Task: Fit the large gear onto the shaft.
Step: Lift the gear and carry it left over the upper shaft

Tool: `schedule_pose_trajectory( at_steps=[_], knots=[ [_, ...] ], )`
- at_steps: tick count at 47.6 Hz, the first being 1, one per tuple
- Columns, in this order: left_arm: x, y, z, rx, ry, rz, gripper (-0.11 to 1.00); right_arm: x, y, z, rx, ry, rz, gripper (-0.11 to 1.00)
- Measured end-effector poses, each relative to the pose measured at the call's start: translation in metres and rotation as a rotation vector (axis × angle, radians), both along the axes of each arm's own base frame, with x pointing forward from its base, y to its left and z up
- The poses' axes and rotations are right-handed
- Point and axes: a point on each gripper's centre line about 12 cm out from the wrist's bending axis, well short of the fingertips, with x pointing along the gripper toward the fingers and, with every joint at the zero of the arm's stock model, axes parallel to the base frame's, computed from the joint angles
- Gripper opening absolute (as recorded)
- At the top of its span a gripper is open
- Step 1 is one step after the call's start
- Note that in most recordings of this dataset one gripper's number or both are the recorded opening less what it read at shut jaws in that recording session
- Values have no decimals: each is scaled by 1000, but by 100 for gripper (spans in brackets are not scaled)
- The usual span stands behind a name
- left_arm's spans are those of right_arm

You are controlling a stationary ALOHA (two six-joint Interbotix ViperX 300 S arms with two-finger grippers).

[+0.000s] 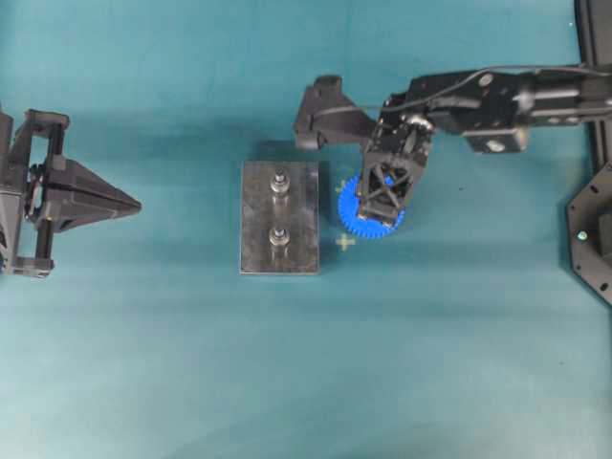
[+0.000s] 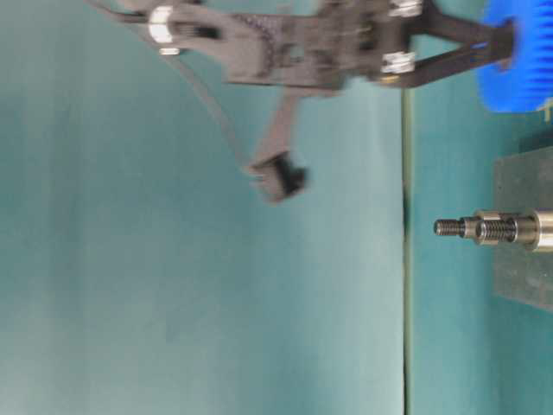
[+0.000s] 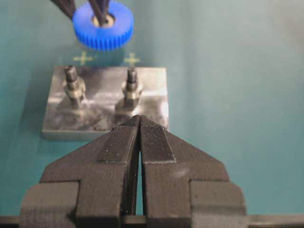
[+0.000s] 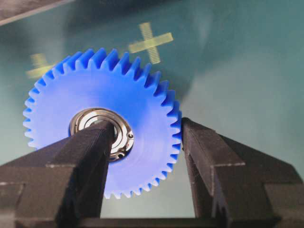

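The right gripper pinches the gear: one finger sits in the hub hole and the other presses on the toothed rim, so the jaws stand partly spread across half the wheel. Only the right wrist view shows this grip plainly; from overhead the gripper covers most of the gear, leaving a crescent of blue teeth.

The plate lies just beside those jaws, toward the left arm, with its two pins in a row: the far shaft and the near one. Two pale cross marks on the worktop sit between plate and gear (one is half hidden by the gear in the overhead view).

The left gripper has its jaws pressed together, tips pointing at the plate and well apart from it in the overhead view. Its wrist view shows both pins upright and the gear beyond them, with the dark fingertips above cut off by the frame edge.

The table-level view is turned sideways and blurred: the gear is cut off at the corner, and the two pins overlap, though both threaded tips are clear. Whether the gear touches the worktop I cannot tell.
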Motion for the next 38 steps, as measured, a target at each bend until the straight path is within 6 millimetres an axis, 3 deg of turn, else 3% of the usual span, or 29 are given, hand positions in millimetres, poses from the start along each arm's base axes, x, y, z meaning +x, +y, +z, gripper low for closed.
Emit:
schedule_pose_trajectory(
  at_steps=[16,26,38],
  knots=[
    [-5,0,3,0,-18,0,0,40,-6,63,-2,-58,26,49],
    [-13,0,5,-1,-44,0,0,73,-13,66,-3,-65,34,49],
    [-21,1,9,-6,-52,2,0,96,-21,48,-2,-49,28,49]
  ],
)
